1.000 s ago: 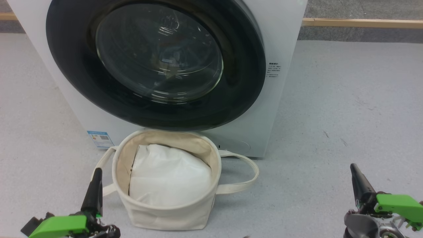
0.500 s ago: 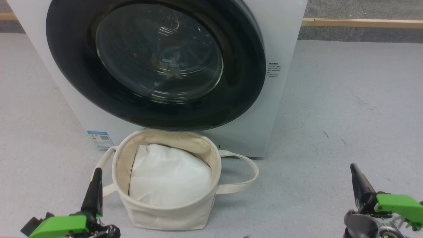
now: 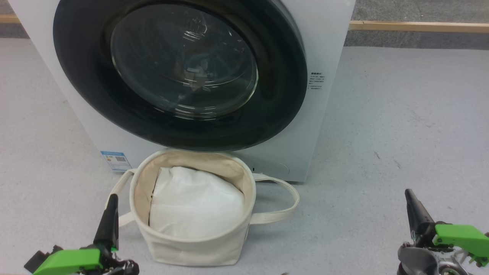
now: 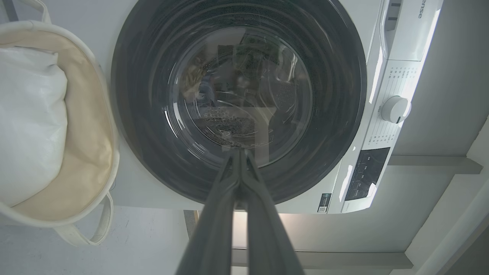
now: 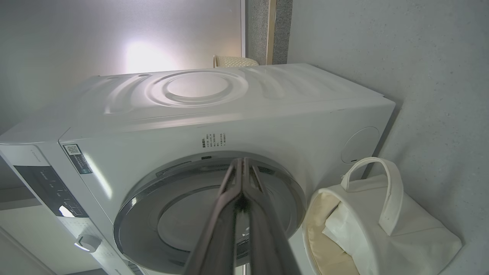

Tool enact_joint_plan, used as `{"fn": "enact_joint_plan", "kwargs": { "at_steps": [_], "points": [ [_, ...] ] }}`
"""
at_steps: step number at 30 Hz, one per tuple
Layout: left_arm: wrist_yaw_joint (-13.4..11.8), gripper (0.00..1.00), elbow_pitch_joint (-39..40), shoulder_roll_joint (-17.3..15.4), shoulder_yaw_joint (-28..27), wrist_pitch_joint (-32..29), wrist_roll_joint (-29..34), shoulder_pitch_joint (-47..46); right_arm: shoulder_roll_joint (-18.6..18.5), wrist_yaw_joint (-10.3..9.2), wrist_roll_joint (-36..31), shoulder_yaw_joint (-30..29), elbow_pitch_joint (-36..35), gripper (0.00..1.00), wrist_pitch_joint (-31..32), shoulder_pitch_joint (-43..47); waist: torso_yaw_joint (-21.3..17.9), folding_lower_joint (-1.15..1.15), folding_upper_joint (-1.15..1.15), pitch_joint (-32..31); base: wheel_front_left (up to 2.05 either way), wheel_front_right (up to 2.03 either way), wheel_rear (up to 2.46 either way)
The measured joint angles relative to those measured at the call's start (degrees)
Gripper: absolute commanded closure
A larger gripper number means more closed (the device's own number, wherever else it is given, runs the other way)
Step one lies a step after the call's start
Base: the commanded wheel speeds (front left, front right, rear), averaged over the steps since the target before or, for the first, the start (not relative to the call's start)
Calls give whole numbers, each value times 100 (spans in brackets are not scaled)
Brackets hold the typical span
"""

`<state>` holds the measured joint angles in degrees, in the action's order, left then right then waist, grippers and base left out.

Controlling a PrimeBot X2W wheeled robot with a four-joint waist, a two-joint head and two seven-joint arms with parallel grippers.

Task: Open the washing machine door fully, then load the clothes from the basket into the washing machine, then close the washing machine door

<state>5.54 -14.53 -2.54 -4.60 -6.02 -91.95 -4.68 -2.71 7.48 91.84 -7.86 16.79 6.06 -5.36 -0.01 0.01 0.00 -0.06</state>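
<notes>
The white washing machine (image 3: 328, 57) stands ahead with its round glossy black door (image 3: 95, 95) closed against its front. Through the glass bowl (image 3: 183, 61) dim shapes show inside the drum, too dark to name. The cream canvas basket (image 3: 198, 250) sits on the floor just before the machine, holding plain white padding (image 3: 195, 202); no printed clothes show in it. My left gripper (image 3: 113, 198) rests shut at the lower left, beside the basket's left handle. My right gripper (image 3: 408, 192) rests shut at the lower right, well clear of the basket. The wrist views show the door (image 4: 153, 95) (image 5: 145, 214) with each pair of fingers pressed together.
Grey floor (image 3: 401, 114) spreads to the right of the machine. A wooden skirting strip (image 3: 416, 26) runs along the back wall. The machine's dial (image 4: 395, 109) and control panel (image 4: 366, 172) lie beside the door. One basket handle (image 3: 282, 198) loops out to the right.
</notes>
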Motion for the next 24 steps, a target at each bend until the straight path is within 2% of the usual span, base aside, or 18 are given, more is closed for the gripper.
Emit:
{"fn": "enact_joint_plan", "kwargs": {
  "at_steps": [24],
  "points": [
    [0,100,0,0,0,0,0,0,0,0,0,0,0,100,0,0,0,-1,0,0,0,0,0]
  ]
}}
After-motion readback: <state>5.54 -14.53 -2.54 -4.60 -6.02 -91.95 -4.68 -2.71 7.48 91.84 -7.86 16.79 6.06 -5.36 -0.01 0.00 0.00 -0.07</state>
